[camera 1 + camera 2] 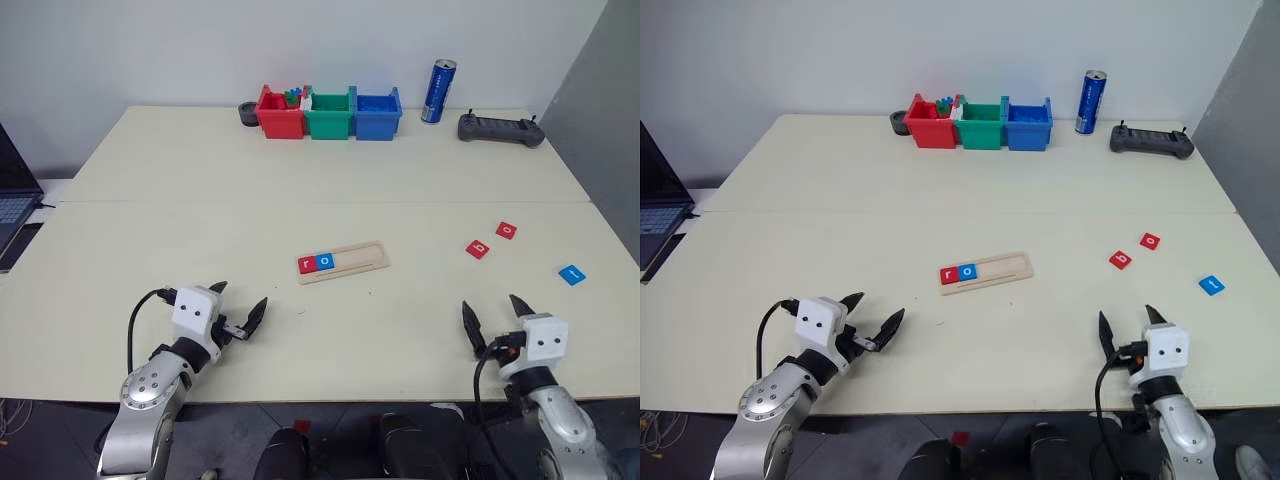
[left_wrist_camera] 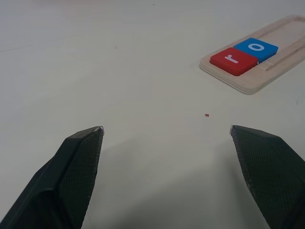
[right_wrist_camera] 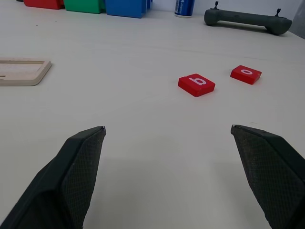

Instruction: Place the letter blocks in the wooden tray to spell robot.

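Note:
The wooden tray (image 1: 343, 262) lies mid-table with a red "r" block (image 1: 307, 264) and a blue "o" block (image 1: 325, 262) at its left end. To the right on the table lie a red "b" block (image 1: 478, 249), a red "o" block (image 1: 507, 230) and a blue block (image 1: 572, 274). My left gripper (image 1: 239, 307) hovers open near the front left edge, short of the tray. At the front right my right gripper (image 1: 494, 314) stands open, with the red "b" block (image 3: 196, 84) ahead of it. Both hold nothing.
Red (image 1: 280, 112), green (image 1: 329, 113) and blue (image 1: 378, 114) bins stand in a row at the back, with a blue can (image 1: 438, 91) and a dark controller (image 1: 501, 129) to their right. A laptop (image 1: 12, 200) sits off the table's left side.

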Robot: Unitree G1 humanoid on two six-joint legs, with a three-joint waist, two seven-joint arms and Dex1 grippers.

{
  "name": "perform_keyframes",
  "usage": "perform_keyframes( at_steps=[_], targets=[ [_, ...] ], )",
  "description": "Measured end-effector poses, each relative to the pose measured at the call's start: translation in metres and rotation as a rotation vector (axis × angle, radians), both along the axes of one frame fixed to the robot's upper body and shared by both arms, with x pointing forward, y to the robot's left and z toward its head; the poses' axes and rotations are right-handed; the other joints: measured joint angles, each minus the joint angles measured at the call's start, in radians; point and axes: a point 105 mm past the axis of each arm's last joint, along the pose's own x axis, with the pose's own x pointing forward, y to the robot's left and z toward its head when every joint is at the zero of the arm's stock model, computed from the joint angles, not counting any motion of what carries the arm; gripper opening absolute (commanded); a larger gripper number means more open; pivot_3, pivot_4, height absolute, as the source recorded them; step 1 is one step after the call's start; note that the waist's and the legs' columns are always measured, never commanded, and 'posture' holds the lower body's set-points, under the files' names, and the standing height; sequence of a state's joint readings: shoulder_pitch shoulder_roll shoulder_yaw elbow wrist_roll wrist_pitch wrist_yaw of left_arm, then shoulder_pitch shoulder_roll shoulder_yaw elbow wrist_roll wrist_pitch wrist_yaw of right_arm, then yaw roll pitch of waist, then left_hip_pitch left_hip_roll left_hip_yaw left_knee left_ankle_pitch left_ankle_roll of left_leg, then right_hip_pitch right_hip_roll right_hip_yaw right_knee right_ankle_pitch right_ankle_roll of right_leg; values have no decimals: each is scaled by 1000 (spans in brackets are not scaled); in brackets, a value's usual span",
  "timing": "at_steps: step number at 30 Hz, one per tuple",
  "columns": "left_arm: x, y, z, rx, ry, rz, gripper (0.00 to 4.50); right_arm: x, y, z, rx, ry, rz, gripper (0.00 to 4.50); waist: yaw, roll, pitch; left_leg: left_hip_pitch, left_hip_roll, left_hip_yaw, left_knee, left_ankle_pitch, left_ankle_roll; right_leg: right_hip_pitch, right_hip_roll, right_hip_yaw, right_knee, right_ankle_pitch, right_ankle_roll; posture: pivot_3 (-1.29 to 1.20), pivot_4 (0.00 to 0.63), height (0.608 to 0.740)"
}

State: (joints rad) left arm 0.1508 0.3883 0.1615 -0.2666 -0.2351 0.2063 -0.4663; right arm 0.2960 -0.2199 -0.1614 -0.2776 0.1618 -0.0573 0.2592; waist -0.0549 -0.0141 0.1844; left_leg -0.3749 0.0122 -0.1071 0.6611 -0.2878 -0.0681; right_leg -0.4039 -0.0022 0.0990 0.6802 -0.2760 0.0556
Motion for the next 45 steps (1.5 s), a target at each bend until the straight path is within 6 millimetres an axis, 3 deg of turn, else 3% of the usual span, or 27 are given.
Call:
perform_keyframes(
  at_steps=[15, 25, 31, 34, 39, 45],
  targets=[
    [-3, -2, 4, -1, -13, -5, 4500, -4, 0, -7, 16, 29, 14, 4479, 1, 0, 0, 0, 0, 0, 0, 0, 0, 0, 0, 0, 0, 0, 0, 0, 150, 740],
    [12, 0, 18, 48, -85, -5, 4500, -3, 9, -8, 10, 44, 79, 4479, 1, 0, 0, 0, 0, 0, 0, 0, 0, 0, 0, 0, 0, 0, 0, 0, 150, 740],
    [15, -2, 21, 14, -62, -120, 4500, -2, 14, -6, 3, 43, 118, 4479, 1, 0, 0, 0, 0, 0, 0, 0, 0, 0, 0, -1, 0, 0, 0, 0, 150, 740],
    [16, -5, 27, -1, -44, -250, 4500, -2, 24, 2, 1, 34, 200, 4479, 0, 0, 0, 0, 0, 0, 0, 0, 0, 0, 1, -1, 0, 0, 0, 0, 150, 740],
    [32, 3, 43, 53, -17, -419, 4500, -11, 67, 18, 8, 106, 564, 4479, -1, 0, 0, 0, 0, -1, 0, 0, 0, 0, 1, -1, 0, 0, 0, 0, 150, 740],
    [53, -8, 37, 115, 63, -609, 4500, -21, 93, 47, -37, 171, 855, 4479, 0, -2, 1, -1, -1, -3, 1, 0, 0, 0, 1, -3, 0, 1, -2, 0, 150, 740]
  ],
)
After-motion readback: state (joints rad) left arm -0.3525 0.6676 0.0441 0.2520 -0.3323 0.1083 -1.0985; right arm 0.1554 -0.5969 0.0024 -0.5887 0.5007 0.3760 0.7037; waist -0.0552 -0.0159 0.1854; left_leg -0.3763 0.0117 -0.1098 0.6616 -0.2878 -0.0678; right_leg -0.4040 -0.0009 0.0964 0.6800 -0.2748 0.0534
